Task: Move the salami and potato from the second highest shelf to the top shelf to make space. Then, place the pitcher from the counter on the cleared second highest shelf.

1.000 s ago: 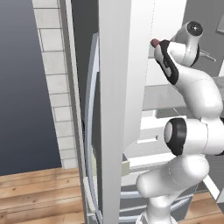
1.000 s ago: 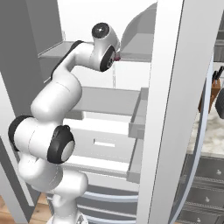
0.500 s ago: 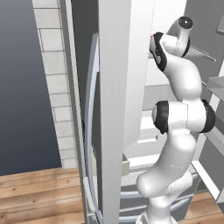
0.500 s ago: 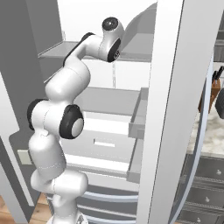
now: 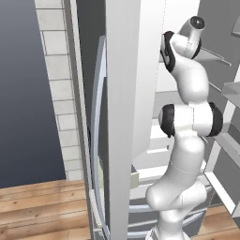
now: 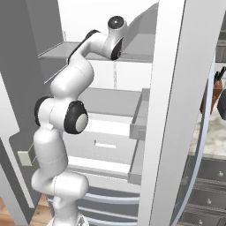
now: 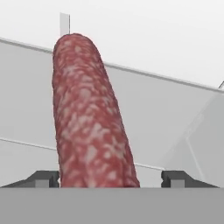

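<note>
Gripper (image 7: 106, 178) — jaws spread wide, both dark tips standing clear of the salami (image 7: 89, 118) on either side; nothing clamped, the piece released or on the point of it.

Salami — dark red, mottled, rounded at the far end; it runs lengthwise away from the hand, between the tips, over a pale grey shelf panel. Judged from the arm's height in the right base view, this is the top shelf (image 6: 137, 55), though whether the piece rests fully on it cannot be told.

Handling — likely firm and light, holding its shape under a squeeze; the round, smooth skin may roll or slip. Best taken across the middle of its length, jaws square to the axis.

Edges and room — fridge back wall close ahead of the salami's far end; a side wall angles in at the right of the hand view. Open room lies behind the hand, out through the fridge opening. The tall white door edge (image 6: 170, 110) stands near the arm's right — a straight pull-back seems safest.
</note>
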